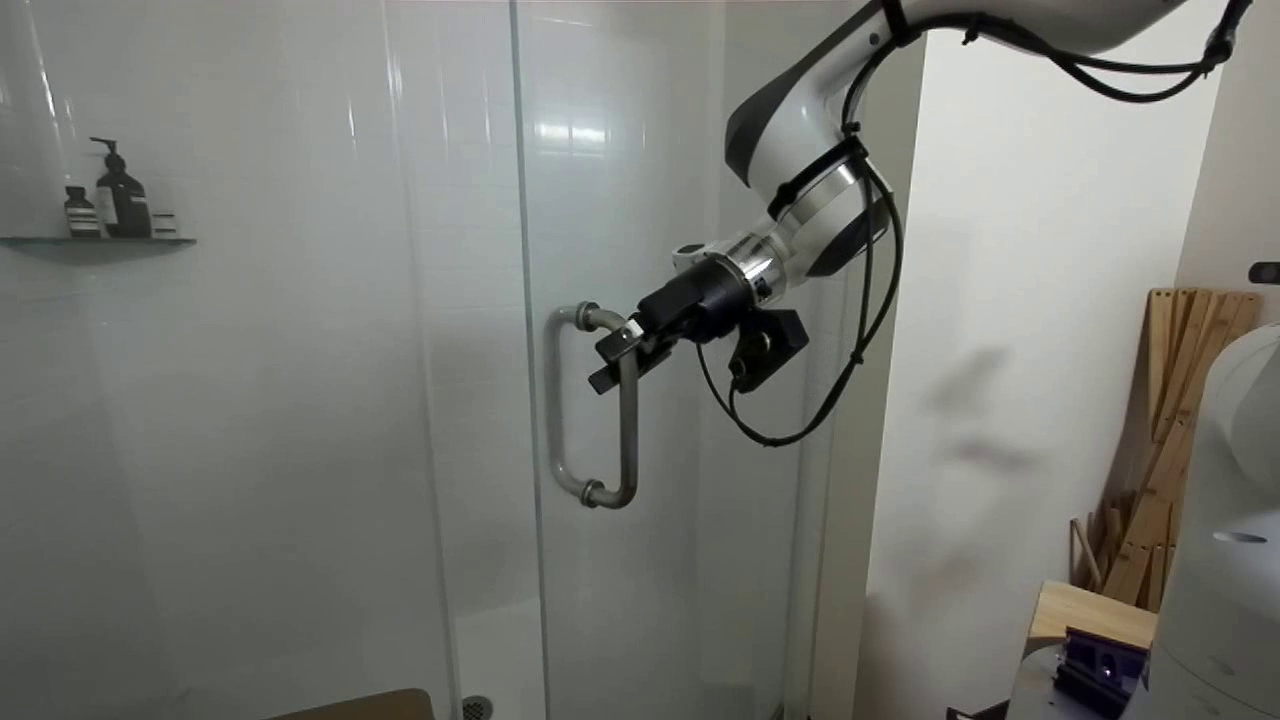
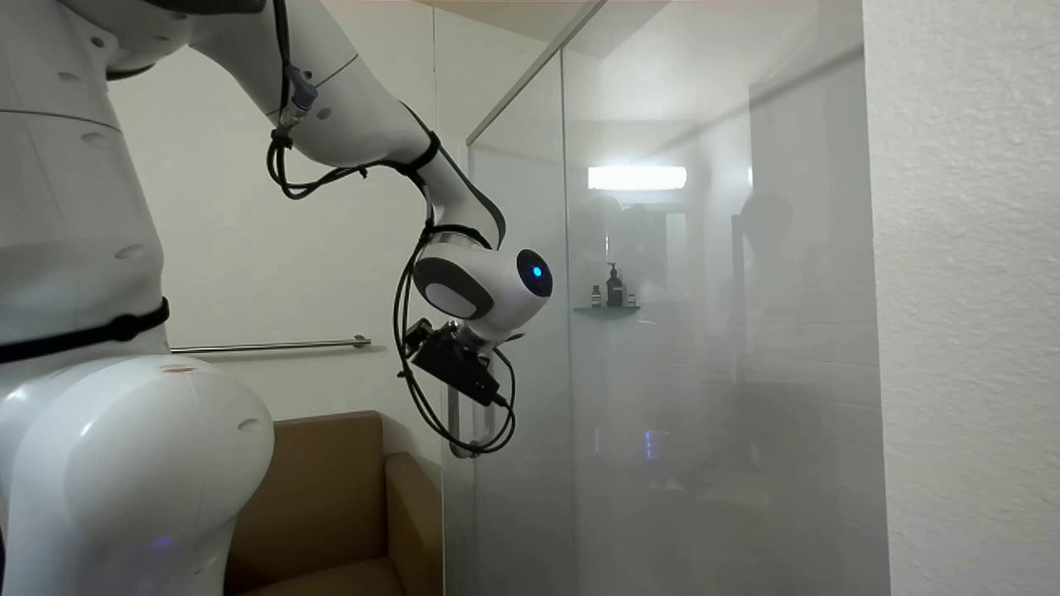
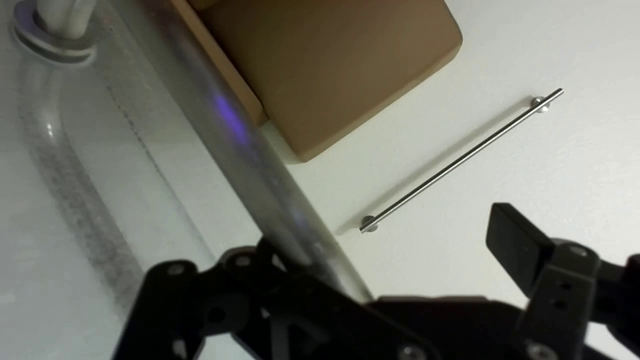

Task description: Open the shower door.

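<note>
Rounded white arm (image 2: 364,116), dark grey panels (image 1: 750,132), black cables (image 1: 858,357) strapped along it, blue light (image 2: 537,271), black gripper (image 1: 612,362) with silver screws (image 3: 542,350)

The white tiled shower wall (image 1: 280,450) carries a glass shelf (image 1: 40,241) with a dark pump bottle (image 1: 124,205), a smaller bottle (image 1: 80,213) and a low jar (image 1: 164,226). A round drain (image 1: 477,708) sits in the shower floor (image 1: 505,670). Soft shadows (image 1: 975,385) mark the white wall (image 1: 1050,270), and wooden slats (image 1: 1172,470) lean in a corner. A brown upholstered seat (image 2: 306,488) stands below a metal towel bar (image 2: 269,346) on a cream wall (image 2: 290,257). In an exterior view a bright bar of light (image 2: 638,178) shows above the shelf, and a rough-textured wall (image 2: 961,331) fills the right edge.
</note>
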Controlling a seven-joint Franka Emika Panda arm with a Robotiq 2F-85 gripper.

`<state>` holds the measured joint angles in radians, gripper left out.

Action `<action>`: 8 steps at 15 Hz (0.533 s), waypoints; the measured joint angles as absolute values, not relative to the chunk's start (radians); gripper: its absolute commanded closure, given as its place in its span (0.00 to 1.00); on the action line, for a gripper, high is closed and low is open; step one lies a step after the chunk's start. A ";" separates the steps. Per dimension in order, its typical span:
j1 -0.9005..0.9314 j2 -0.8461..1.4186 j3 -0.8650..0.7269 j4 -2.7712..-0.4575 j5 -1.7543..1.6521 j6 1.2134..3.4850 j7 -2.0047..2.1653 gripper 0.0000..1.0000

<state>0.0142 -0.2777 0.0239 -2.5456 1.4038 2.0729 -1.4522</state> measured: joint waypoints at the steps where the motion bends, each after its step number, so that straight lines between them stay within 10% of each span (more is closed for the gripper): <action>1: 0.013 -0.290 0.017 -2.560 1.402 2.059 -1.452 0.00; 8: -0.010 -0.382 -0.011 -2.649 1.348 1.978 -1.452 0.00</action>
<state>-0.0098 -0.3820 -0.0112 -2.6488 1.3481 1.9780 -1.4521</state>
